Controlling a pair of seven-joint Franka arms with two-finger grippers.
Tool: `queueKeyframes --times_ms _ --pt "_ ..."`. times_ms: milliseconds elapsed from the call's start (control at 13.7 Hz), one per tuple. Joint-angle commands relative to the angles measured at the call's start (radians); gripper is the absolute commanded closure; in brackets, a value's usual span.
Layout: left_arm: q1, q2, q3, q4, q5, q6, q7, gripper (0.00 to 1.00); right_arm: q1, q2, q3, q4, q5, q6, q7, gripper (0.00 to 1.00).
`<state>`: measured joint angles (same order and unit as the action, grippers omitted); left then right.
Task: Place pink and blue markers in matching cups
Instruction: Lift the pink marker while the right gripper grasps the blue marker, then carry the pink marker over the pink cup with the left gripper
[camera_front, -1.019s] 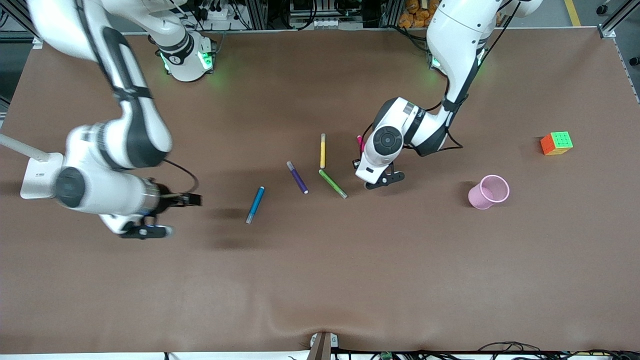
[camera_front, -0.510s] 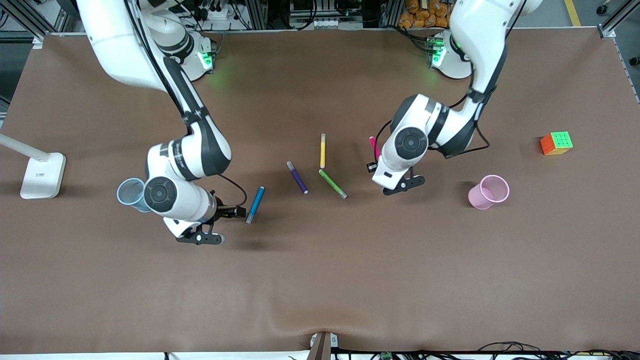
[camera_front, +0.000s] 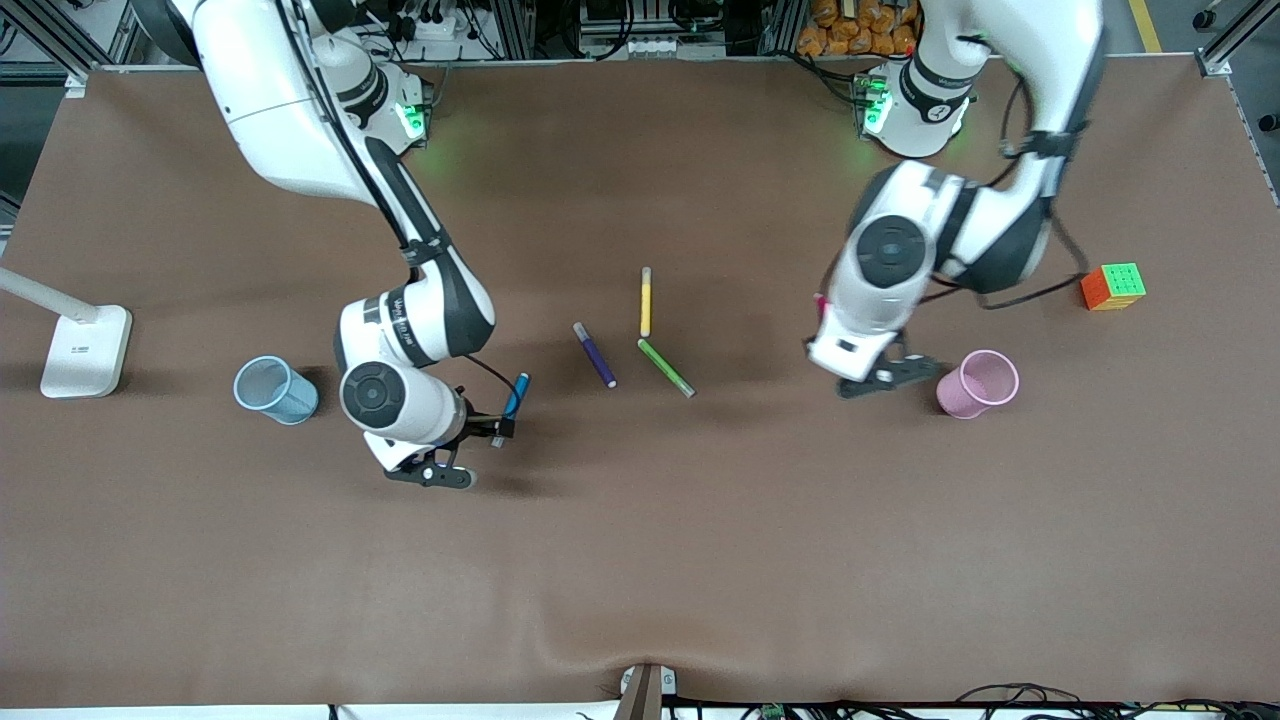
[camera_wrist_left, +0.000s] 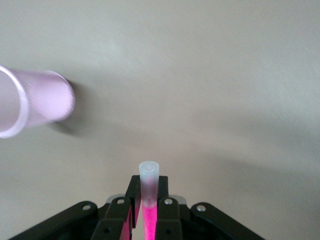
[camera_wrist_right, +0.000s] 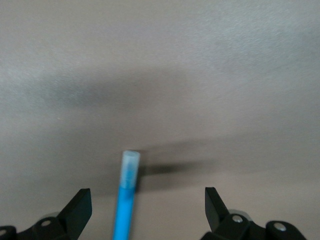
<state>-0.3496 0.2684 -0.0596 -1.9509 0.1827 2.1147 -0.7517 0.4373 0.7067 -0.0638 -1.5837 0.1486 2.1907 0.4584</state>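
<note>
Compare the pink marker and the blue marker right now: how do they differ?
The pink marker is clamped in the left gripper, carried in the air beside the pink cup. The blue marker lies on the table between the right gripper's open fingers, ungrasped. Both are slim, with pale caps.

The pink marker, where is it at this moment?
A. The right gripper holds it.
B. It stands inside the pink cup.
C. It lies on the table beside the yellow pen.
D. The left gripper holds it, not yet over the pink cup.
D: the left gripper is shut on the pink marker, while the pink cup stands apart, off to the side.
</note>
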Motion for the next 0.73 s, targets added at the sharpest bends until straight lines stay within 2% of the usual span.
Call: queueKeyframes --times_ms 0,146,364,510,655 --pt "0.072 -0.049 -0.009 -0.029 0.031 0.017 0.061 1.0 0.047 0.039 -0.011 0.019 -0.029 0.035 0.092 0.0" --pt "0.144 -0.063 -0.014 -0.031 0.087 0.059 0.123 1.0 0.051 0.054 -0.011 0.021 -0.04 0.044 0.118 0.0" --pt "0.199 -0.078 -0.016 -0.032 0.277 0.125 0.143 1.0 0.047 0.068 -0.013 0.019 -0.05 0.083 0.118 0.0" --pt "0.227 -0.084 -0.016 -0.069 0.308 0.192 0.159 1.0 0.049 0.066 -0.013 0.019 -0.058 0.083 0.118 0.0" --pt "0.259 -0.098 -0.014 -0.162 0.374 0.342 0.163 1.0 0.043 0.068 -0.013 0.017 -0.064 0.084 0.118 0.28"
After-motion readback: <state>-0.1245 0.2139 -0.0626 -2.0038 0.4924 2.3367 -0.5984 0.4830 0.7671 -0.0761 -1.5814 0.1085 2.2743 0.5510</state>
